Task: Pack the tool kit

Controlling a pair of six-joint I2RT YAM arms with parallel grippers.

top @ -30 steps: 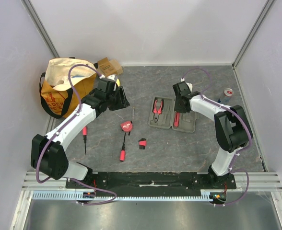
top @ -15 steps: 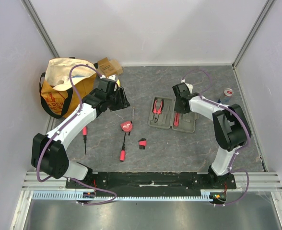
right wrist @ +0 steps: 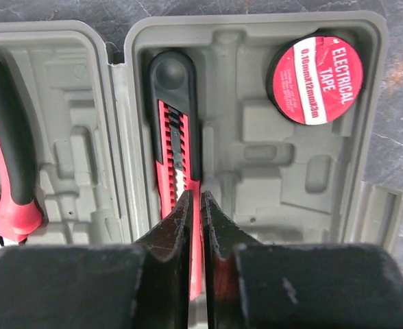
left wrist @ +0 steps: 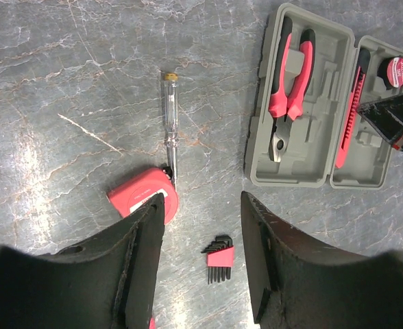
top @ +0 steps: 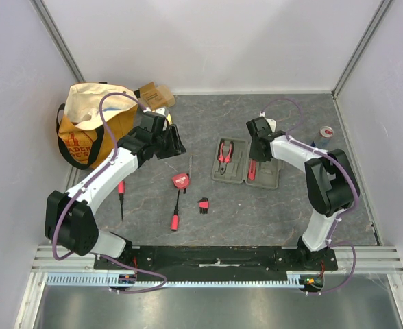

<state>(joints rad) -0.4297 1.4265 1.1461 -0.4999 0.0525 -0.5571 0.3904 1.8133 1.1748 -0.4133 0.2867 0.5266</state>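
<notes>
The grey-green tool kit case [top: 239,177] lies open at the middle right. It holds red-and-black pliers [top: 225,152], a red utility knife [right wrist: 174,116] and a roll of electrical tape [right wrist: 314,79]. My right gripper [right wrist: 194,195] hangs just over the knife in its slot, jaws almost together with nothing between them. My left gripper [left wrist: 201,199] stands open and empty high above the table. Below it lie a hex key set [left wrist: 220,255], a red tape measure [left wrist: 136,195] and a clear tester screwdriver [left wrist: 170,120]. A red-handled screwdriver [top: 175,212] lies nearer the front.
An orange-and-cream tote bag [top: 92,123] and a cardboard box [top: 155,94] stand at the back left. Another red screwdriver [top: 121,195] lies under the left arm. A can sits near the right wall.
The right gripper has stayed in place over the case. The left arm and the loose tools have not moved.
</notes>
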